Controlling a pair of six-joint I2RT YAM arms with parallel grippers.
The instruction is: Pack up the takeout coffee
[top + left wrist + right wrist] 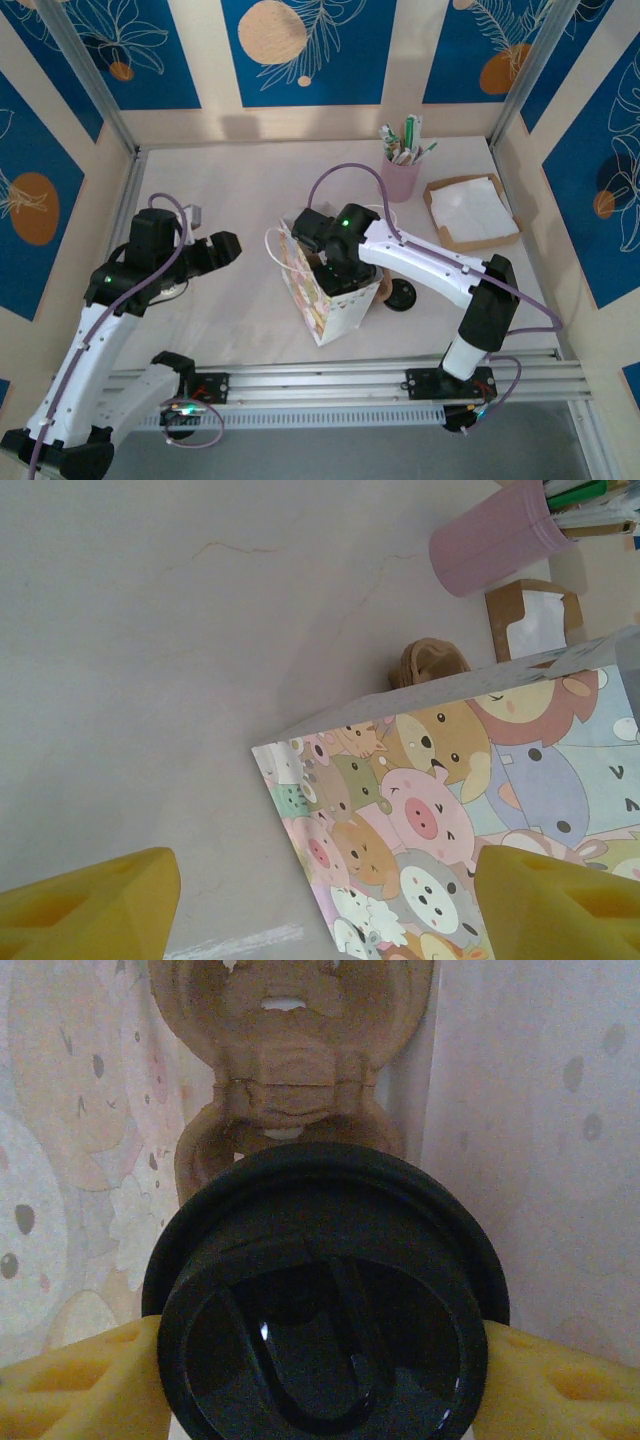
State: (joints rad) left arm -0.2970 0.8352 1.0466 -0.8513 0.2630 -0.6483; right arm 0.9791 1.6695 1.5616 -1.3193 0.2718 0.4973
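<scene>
Holding: right gripper (320, 1385) squeezes the takeout coffee (325, 1300) by its sides.
Where: inside the animal bag (325, 300), above the brown cup holder (290, 1050).
Feel: light, squishy paper; may spill. Grip the sides softly, upright.
Left gripper (222, 248): spread apart, empty, left of the bag.

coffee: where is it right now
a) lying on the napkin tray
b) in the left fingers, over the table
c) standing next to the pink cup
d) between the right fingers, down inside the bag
d: the right wrist view shows the coffee, black lid up, sitting between the yellow right fingers with the bag walls on both sides of it.
</scene>
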